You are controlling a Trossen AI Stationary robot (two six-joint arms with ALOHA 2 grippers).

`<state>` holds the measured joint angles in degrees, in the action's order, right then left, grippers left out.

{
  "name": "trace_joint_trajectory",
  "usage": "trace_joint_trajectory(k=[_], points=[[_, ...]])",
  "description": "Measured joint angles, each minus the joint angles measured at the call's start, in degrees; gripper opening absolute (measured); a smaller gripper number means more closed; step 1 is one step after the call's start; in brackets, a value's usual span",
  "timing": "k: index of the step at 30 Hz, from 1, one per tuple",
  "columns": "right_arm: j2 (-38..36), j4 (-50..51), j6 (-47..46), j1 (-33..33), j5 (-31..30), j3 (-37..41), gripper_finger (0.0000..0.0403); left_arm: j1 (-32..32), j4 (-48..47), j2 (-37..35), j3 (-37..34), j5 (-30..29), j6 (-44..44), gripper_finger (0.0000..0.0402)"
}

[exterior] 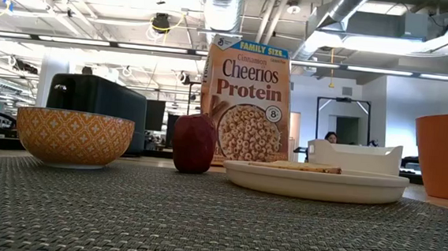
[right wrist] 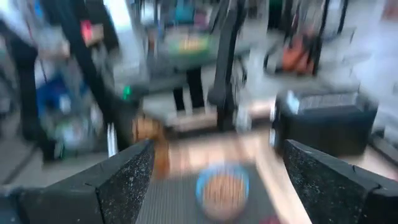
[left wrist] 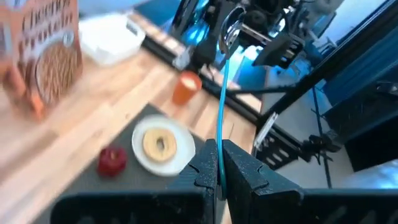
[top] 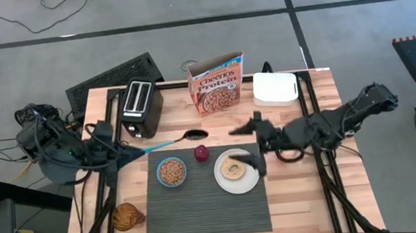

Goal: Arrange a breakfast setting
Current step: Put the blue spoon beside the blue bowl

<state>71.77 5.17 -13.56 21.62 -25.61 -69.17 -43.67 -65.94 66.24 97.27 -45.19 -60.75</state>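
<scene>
The dark grey ribbed placemat (top: 206,199) lies at the table's near middle. On it stand the small blue bowl (top: 171,171) of cereal, the dark-red fruit (top: 201,153) and the white plate (top: 237,176) with the tan bagel (top: 233,167). My left gripper (top: 134,151), left of the mat's far corner, is shut on the blue-handled spoon (top: 166,143). My right gripper (top: 250,145) is open and empty high above the plate's far right side. The bowl (exterior: 74,137), fruit (exterior: 194,143) and plate (exterior: 315,182) also show in the low view. My left gripper pinches the spoon's blue handle (left wrist: 219,163) near its free end, between its two fingers. The fingers come level from the table's left and lie along the handle. The spoon sticks out ahead toward the table's right, its bowl end (top: 194,134) beyond the mat's far edge.
A black toaster (top: 141,106), a Cheerios box (top: 216,83) and a white lidded container (top: 275,89) stand along the far side. An orange cup (exterior: 446,155) stands right of the plate. A round brown object (top: 127,215) lies left of the mat.
</scene>
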Motion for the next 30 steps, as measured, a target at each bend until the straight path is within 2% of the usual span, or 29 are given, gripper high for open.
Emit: trace_joint_trajectory(k=[6,10,15,23,30], points=[[1.7,-19.4,4.9,-4.5,0.4,-0.1,0.038,2.1,7.8,0.0,0.0,-1.6,11.6,0.0],[5.2,-29.1,5.2,-8.1,3.7,-0.1,0.0379,3.8,13.2,0.1,0.0,-2.2,18.3,0.0],[9.8,-40.6,9.1,-9.8,7.6,-1.0,0.0361,6.4,14.9,0.2,0.0,-2.5,20.8,0.0],[16.3,-42.6,11.2,-11.4,7.8,-8.7,0.028,8.9,14.9,0.2,0.0,-0.6,22.3,0.0],[16.5,-41.8,11.1,-12.5,8.9,-10.6,0.0183,9.0,14.9,0.2,0.0,-1.9,22.8,0.0]])
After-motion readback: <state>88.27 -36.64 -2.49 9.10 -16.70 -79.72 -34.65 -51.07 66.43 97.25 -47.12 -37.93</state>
